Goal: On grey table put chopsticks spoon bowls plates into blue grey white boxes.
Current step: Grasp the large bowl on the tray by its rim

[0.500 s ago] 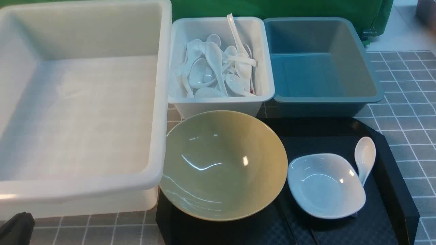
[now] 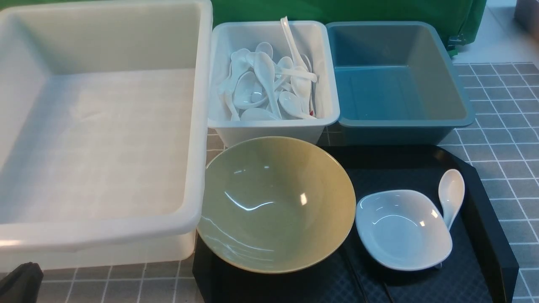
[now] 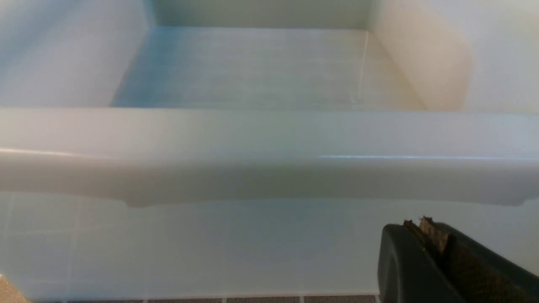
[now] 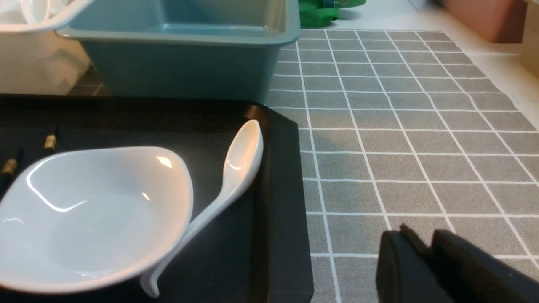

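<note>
A yellow-green bowl point(image 2: 276, 204) and a small white plate point(image 2: 402, 229) sit on a black tray. The white spoon point(image 2: 450, 193) leans against the plate's right side, handle under its rim. The chopsticks point(image 4: 50, 142) show only as gold-banded black ends behind the plate point(image 4: 97, 214). Behind stand the large translucent white box point(image 2: 198, 126), the small white box point(image 2: 269, 130) and the blue-grey box point(image 2: 396, 130). My left gripper point(image 3: 417, 225) is shut and empty, low before the large box's near wall. My right gripper point(image 4: 421, 240) hovers over the grey table point(image 4: 400, 168) right of the tray, jaws slightly apart, empty.
The black tray point(image 2: 484, 235) has a raised rim and lies close in front of the two small boxes. Several white spoons point(image 2: 269, 84) fill the small white box. The large box and the blue-grey box hold nothing. Green cloth point(image 2: 379, 10) hangs behind.
</note>
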Tool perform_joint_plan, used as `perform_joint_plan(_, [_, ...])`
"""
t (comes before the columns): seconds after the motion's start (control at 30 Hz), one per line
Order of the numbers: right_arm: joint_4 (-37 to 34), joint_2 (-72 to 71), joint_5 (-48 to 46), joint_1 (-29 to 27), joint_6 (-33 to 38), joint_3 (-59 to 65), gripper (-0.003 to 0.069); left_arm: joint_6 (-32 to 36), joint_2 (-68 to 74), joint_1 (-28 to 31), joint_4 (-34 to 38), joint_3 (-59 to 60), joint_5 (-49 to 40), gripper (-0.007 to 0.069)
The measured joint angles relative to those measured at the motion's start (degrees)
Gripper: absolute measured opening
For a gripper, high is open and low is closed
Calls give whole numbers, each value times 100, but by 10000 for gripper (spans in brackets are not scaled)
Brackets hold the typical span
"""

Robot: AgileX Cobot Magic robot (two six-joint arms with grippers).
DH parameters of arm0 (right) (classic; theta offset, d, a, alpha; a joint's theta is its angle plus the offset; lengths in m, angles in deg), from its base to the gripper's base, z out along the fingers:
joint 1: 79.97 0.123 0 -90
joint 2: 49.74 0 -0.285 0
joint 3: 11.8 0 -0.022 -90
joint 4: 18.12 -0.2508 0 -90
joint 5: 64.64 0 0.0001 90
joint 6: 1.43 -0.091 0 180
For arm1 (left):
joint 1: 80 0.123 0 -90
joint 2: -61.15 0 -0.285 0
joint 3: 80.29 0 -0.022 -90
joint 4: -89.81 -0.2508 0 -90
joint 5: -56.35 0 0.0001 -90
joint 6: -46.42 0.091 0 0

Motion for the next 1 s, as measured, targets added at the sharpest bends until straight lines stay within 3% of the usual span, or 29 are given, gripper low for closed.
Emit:
perform_joint_plan(0.77, [0,0,98,0,11,0,151,0,0,0,-130,5,147,-11])
perform_joint_plan(0.87, [0,0,603,0,11,0,152,-21,0,0,-130,10,675,-11])
perform_joint_plan(1.0, [0,0,2461,0,5,0,154,-27,0,0,-130,10,2402,-11])
